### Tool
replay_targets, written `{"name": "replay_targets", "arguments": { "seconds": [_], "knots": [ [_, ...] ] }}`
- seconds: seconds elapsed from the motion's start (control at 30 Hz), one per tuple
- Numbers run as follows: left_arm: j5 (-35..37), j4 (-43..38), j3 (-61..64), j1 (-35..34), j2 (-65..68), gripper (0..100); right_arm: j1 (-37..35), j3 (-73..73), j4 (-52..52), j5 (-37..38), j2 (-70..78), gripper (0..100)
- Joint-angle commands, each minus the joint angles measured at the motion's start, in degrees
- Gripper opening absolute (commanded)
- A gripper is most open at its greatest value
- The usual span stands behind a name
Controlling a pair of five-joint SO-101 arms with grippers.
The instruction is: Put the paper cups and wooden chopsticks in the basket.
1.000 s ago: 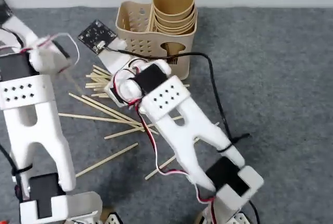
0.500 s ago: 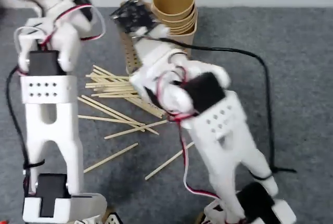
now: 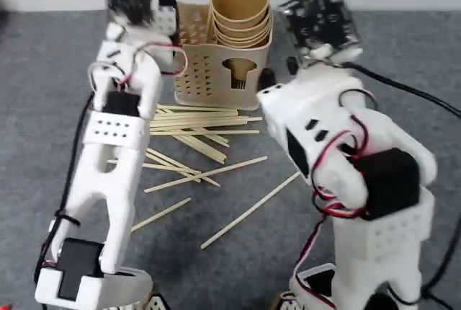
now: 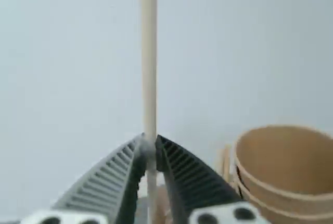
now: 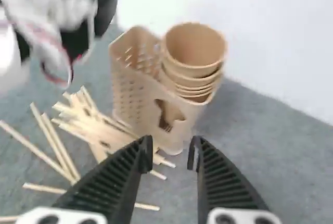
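The cups (image 3: 240, 0) sit stacked one inside another in one compartment of the basket (image 3: 209, 79), their rims rising above its wall. The basket stands at the far edge of the worktop (image 3: 374, 58), about midway along it. The slotted compartment beside the cups holds a chopstick or two, standing against them.

One chopstick (image 4: 149, 52) stands upright, pinched between the closed fingers of the left tool (image 4: 149, 146). This tool is raised at the far edge beside the basket, on the side away from the cups.

The chopsticks (image 3: 194, 119) not held or in the basket lie loose on the worktop, from the foot of the basket out toward the near edge. Most are bunched and crossing, and a few lie singly nearer the edge.

The right tool (image 5: 169, 143) is open with its jaws apart and grips nothing. It faces the basket from the cup side.
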Motion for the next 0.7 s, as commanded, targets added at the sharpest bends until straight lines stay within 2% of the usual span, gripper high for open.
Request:
{"name": "replay_targets", "arguments": {
  "seconds": [0.0, 0.27, 0.4, 0.67],
  "knots": [
    [-1.3, -7.7, 3.0, 2.1, -2.5, 1, 2.6, -0.4, 0.3, -0.5, -2.2, 13.3],
    [9.3, -7.8, 2.0, 4.3, -2.5, 1, 2.7, -0.4, 0.3, -0.5, -2.2, 13.3],
    [9.2, -4.4, 2.3, 4.2, -1.1, 1, 2.7, -0.4, 0.3, -0.5, -1.8, 13.3],
    [9.4, -7.1, 1.5, 2.2, 7.9, 1, 2.7, -0.4, 0.4, -0.5, -1.7, 13.3]
  ]
}}
